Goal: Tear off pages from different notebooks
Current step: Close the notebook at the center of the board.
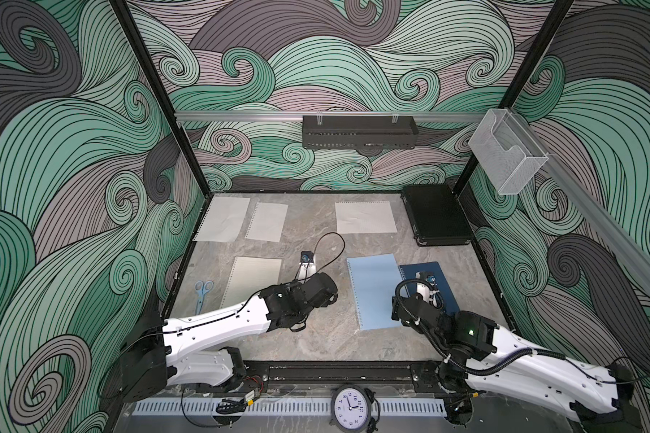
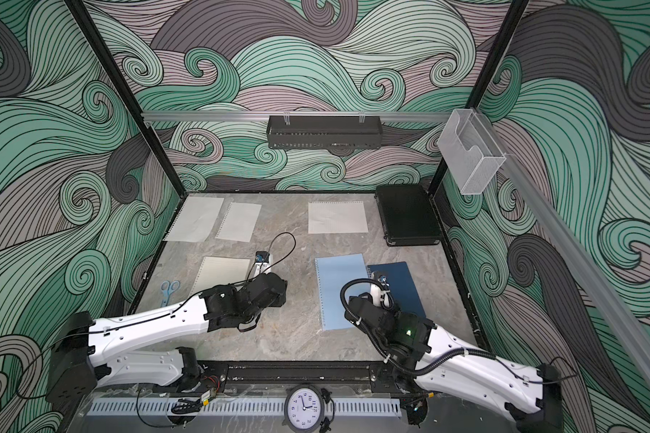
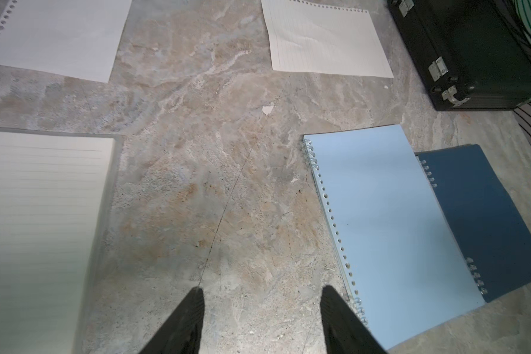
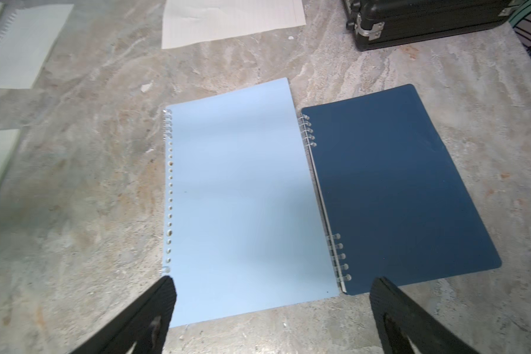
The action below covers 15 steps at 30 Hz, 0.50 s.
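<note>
Both top views high at the front, looking down across the whole tabletop (image 1: pixel 316 337), wrist views low and close, facing forward, sharing light blue notebook (image 3: pixel 390 220), navy notebook (image 4: pixel 396 190), black case (image 3: pixel 472 46).

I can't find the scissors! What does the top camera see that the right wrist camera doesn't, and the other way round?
Only in a top view: the light blue scissors and the clock. Only in the right wrist view: the right tool's open fingers and the dark navy notebook with its whole cover showing. Both: the light blue notebook and the black case.
</note>
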Available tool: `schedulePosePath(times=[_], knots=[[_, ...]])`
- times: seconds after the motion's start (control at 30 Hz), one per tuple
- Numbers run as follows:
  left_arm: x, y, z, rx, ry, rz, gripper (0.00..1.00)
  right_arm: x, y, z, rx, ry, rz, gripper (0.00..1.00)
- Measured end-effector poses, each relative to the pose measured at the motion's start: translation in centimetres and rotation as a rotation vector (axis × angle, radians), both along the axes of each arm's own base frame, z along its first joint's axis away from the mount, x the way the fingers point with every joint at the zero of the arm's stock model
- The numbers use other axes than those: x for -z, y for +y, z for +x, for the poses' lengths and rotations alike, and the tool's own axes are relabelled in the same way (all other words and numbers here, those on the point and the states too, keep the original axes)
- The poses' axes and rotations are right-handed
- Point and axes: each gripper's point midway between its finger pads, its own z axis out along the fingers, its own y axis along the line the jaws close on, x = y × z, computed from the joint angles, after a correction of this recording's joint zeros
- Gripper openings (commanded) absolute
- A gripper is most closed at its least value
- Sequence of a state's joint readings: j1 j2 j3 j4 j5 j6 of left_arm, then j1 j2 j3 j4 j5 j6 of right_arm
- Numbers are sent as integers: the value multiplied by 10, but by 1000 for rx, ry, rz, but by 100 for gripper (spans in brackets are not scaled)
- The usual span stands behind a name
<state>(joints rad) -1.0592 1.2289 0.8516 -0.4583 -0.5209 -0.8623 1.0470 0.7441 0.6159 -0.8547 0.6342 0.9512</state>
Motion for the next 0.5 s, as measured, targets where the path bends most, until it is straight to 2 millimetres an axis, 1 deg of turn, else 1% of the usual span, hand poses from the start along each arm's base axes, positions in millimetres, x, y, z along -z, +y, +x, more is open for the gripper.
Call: schedulePosePath(times=[0.1,0.17,0.23,0.33,0.37,0.4,0.47,0.5], knots=[[10,-2,3,5,54,-8,60,15,-4,7,-5,83,-53,100],[17,0,4,0,87,-6,60,25,-5,10,-18,147,-92,100],[21,5,7,-10,112,-6,62,31,-3,13,-44,194,-117,99],[23,16,14,-25,141,-2,70,30,2,22,-75,214,-100,100],[23,21,18,-27,150,3,86,29,2,26,-75,213,-83,100],[22,25,22,-30,156,6,99,27,1,31,-71,215,-68,100],[15,31,29,-26,161,15,98,25,-1,39,-63,216,-42,100],[9,34,33,-24,158,19,98,24,-2,44,-61,219,-30,99]])
